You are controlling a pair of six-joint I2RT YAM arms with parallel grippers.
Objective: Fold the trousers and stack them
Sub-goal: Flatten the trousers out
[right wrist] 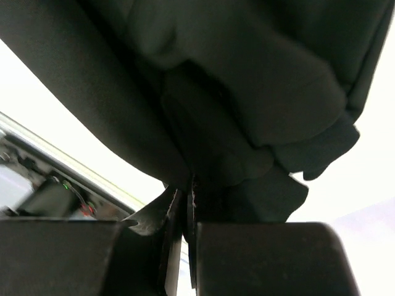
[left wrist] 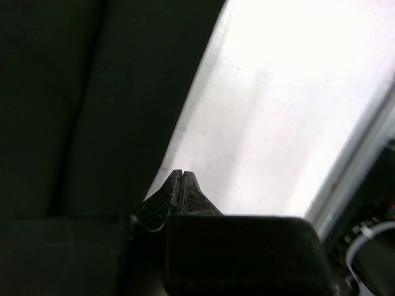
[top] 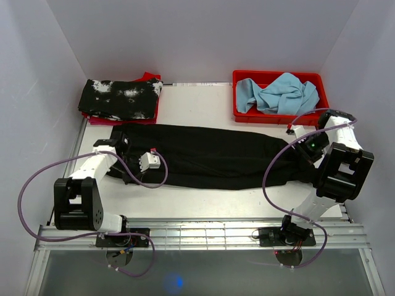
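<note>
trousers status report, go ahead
Left gripper shut at edge of trousers, grip unclear. Right gripper shut on bunched right end. Trousers stretched full length, unstacked. Nothing blocking.

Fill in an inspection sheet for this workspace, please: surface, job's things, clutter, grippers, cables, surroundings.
Surface: white table, no stains seen.
Job's things: plain black fabric trousers spread across it, right end bunched.
Clutter: black garment with white splotches on red cloth, back left; red plastic bin holding light blue cloth, back right.
Grippers: left gripper shut at the trousers' edge, pinch unclear; right gripper shut on the trousers.
Cables: purple cables loop beside both arms.
Surroundings: white walls; metal rail at near edge.
</note>
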